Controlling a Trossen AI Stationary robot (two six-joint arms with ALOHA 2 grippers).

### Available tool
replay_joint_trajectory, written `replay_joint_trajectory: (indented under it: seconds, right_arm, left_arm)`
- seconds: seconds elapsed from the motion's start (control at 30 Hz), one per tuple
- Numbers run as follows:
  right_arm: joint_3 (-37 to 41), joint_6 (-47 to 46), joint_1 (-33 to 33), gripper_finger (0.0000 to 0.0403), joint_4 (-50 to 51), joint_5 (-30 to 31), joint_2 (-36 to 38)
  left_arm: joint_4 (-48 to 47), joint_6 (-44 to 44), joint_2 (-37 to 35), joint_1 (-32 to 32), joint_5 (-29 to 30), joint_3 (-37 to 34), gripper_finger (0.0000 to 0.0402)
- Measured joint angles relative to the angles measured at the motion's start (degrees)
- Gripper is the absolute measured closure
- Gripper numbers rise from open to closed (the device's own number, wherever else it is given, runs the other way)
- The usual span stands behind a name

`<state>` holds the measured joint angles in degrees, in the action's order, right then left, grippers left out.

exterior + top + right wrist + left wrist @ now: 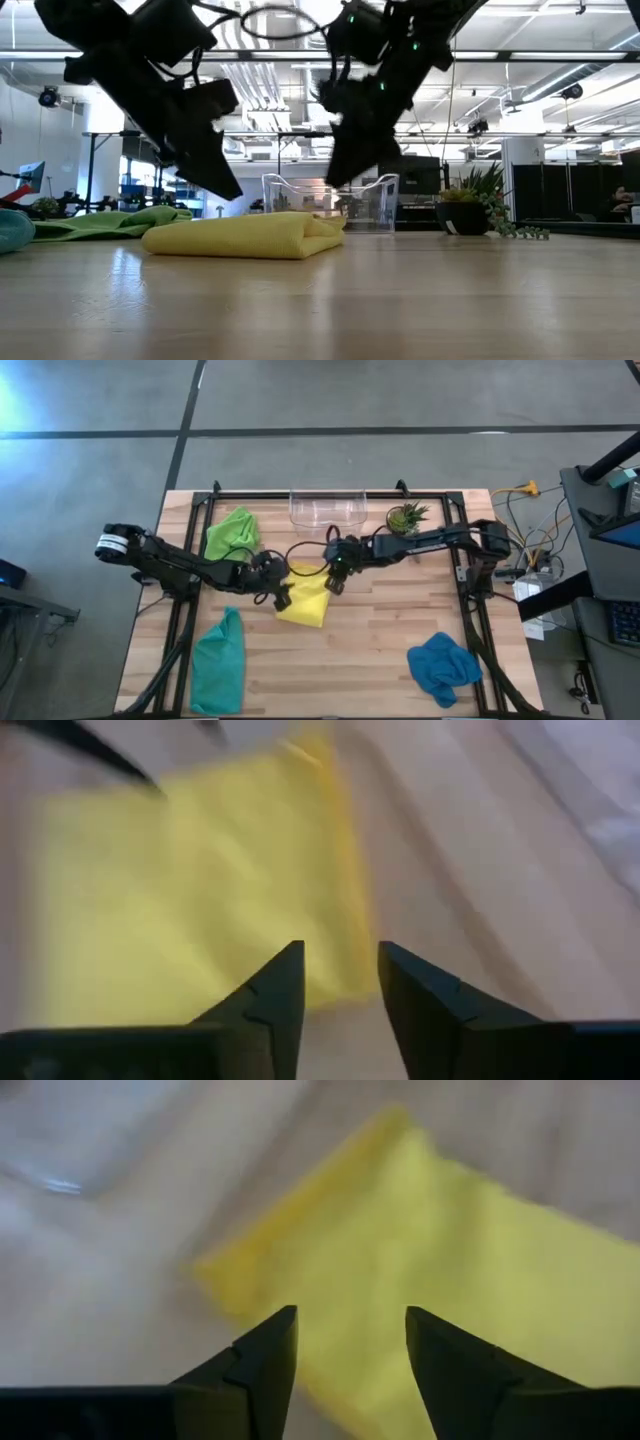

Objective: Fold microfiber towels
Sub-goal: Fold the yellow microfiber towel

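The yellow towel (305,600) lies folded into a flat, thick packet on the wooden table (380,650), mid-table; it also shows as the yellow towel (245,235) in the low view. My left gripper (350,1320) hovers open just above its left end, with nothing between the fingers. My right gripper (340,952) hovers open above its far right edge, also with nothing between its fingers. In the low view both grippers hang clear above the cloth. A lime green towel (232,532) lies crumpled at the far left, a teal towel (220,660) at the near left, and a blue towel (445,665) at the near right.
A clear plastic container (328,508) stands at the far edge behind the yellow towel. A small potted plant (405,518) is to its right. Bare wood lies between the yellow towel and the near edge.
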<state>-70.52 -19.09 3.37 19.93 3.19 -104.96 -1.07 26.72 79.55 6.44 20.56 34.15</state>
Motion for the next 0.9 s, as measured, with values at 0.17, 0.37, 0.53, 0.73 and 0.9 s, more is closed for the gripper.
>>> replay_joint_trajectory:
  seconds: [0.17,0.37,0.53,0.73,0.9]
  right_arm:
    - [2.0,0.0,-5.4,0.0265,-12.5,-7.1,-0.1]
    - [4.0,-4.6,-12.5,0.0289,-19.7,2.8,-3.4]
    - [4.3,-9.9,-15.3,0.0328,-23.0,6.9,-7.6]
    - [3.8,-15.2,-16.3,0.0357,-25.7,5.0,-11.9]
    - [3.7,-14.2,-16.8,0.0364,-21.4,4.3,-9.6]
  left_arm:
    - [4.2,1.5,1.0,1.6,-13.5,-1.5,0.0254]
    - [5.3,2.2,1.5,4.1,-14.7,-1.9,0.0311]
    - [5.4,4.5,3.4,5.3,-15.2,-2.0,0.0372]
    - [6.8,6.8,6.8,5.6,-17.2,-2.0,0.0395]
    - [6.4,7.5,6.8,5.8,-17.7,-2.0,0.0399]
